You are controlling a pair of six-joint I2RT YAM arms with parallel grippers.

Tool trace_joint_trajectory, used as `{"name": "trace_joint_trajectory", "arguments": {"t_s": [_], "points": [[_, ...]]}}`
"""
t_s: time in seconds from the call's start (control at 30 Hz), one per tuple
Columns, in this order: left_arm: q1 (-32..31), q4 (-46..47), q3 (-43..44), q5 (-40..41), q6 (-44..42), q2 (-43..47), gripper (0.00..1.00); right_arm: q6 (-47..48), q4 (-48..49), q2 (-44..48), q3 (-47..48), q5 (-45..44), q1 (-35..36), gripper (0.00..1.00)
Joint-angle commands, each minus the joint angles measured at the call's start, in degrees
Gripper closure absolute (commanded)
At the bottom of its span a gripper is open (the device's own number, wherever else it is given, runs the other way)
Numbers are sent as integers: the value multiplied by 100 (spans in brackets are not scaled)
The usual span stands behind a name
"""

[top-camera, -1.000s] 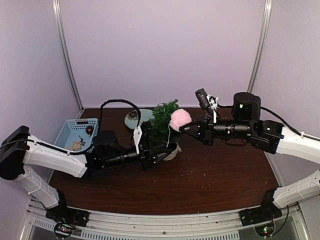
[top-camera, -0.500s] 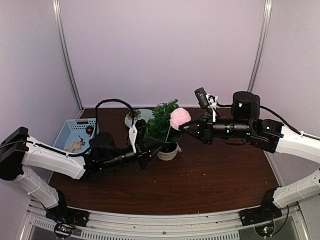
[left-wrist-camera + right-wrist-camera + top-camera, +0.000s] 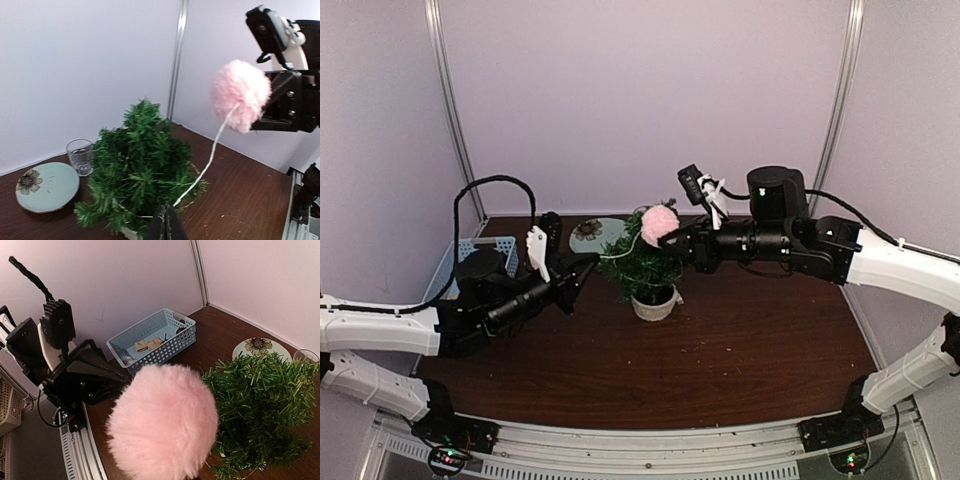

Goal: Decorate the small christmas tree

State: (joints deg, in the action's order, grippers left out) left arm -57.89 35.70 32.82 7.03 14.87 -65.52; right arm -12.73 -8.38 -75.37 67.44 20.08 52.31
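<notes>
From above, spotted the small christmas tree [image 3: 642,265] upright on the table [image 3: 750,350], with the right gripper [image 3: 672,236] clamped on a pink pompom [image 3: 659,224] at its top. Off the left wrist, caught the left gripper [image 3: 167,224] pinched tight on the pompom's white string [image 3: 213,150], low before the tree. Off the right wrist, saw the pompom up close, tree just beyond.

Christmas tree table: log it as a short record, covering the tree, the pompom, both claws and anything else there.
tree: small christmas tree, upright in off-white pot
ornament: pink pompom, in the air near the treetop
left claw: shut on white string that runs up to the pompom
right claw: shut on pink pompom
other: flowered plate, glass cup, blue basket
</notes>
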Motion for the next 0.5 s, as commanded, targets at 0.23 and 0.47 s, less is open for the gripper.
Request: {"name": "trace_joint_trajectory", "arguments": {"t_s": [0.23,0.47], "points": [[614,-1377,410,708,135,137,100,412,-1050,-768,1067,-2136,620,100],[1050,-1685,705,768,334,-152,100,552,-1403,-1267,1642,-3218,978,100]]}}
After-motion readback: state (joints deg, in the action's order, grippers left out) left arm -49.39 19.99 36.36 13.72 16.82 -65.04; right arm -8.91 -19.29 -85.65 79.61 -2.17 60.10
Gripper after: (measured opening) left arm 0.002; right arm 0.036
